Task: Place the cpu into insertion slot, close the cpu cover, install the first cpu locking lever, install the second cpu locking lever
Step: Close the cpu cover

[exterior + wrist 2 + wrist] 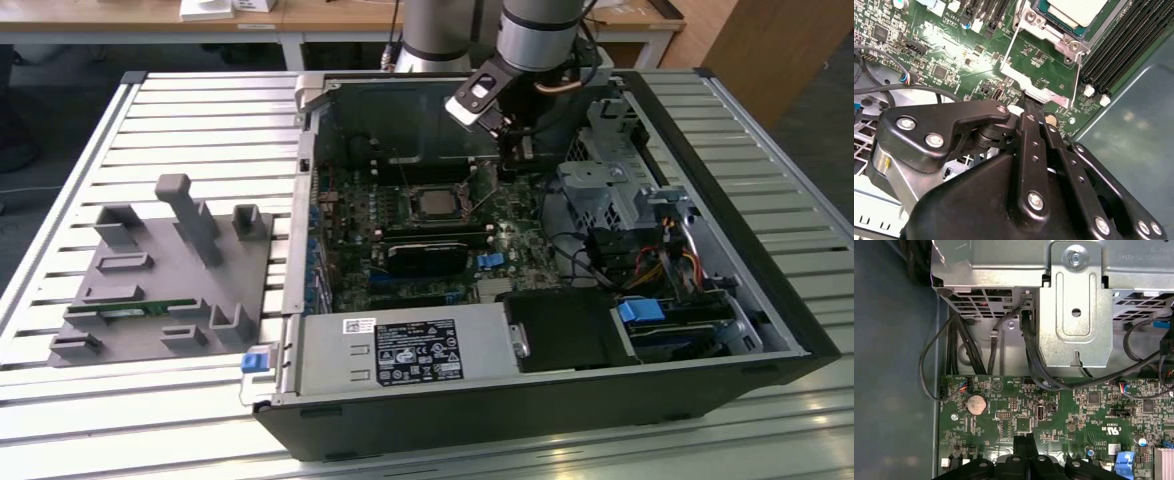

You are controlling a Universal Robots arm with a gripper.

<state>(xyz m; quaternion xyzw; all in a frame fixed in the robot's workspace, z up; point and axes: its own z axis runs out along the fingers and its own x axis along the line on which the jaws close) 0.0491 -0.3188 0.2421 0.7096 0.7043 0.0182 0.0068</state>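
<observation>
CPU cover (1046,94) has the gripper (1029,102) on it. The fingers are pressed together, with the tips touching the cover's free edge in the second wrist view. Can't tell if any metal sits between them. The cover is swung open, off the socket, and green board (944,50) shows through its square opening. A thin strip of the cover's frame runs along one side of it and a second one (1074,75) along the other.

CPU (1076,10) is seated in the socket just past the cover's hinge end, silver top exposed. Black memory slots (1124,45) sit right beside the socket.

In the first wrist view the closed fingers (1030,445) are over the board. A coin battery (976,404) is nearby, and black cables (1029,355) and a metal drive cage (1074,315) lie beyond it.

In the exterior view the arm reaches down into the open computer case (534,420). The gripper (513,148) is just to the exterior view's right of the CPU (434,203). The case lies on a slatted table (134,100). A gray parts fixture (160,270) is on the exterior view's left, well apart from the case.
</observation>
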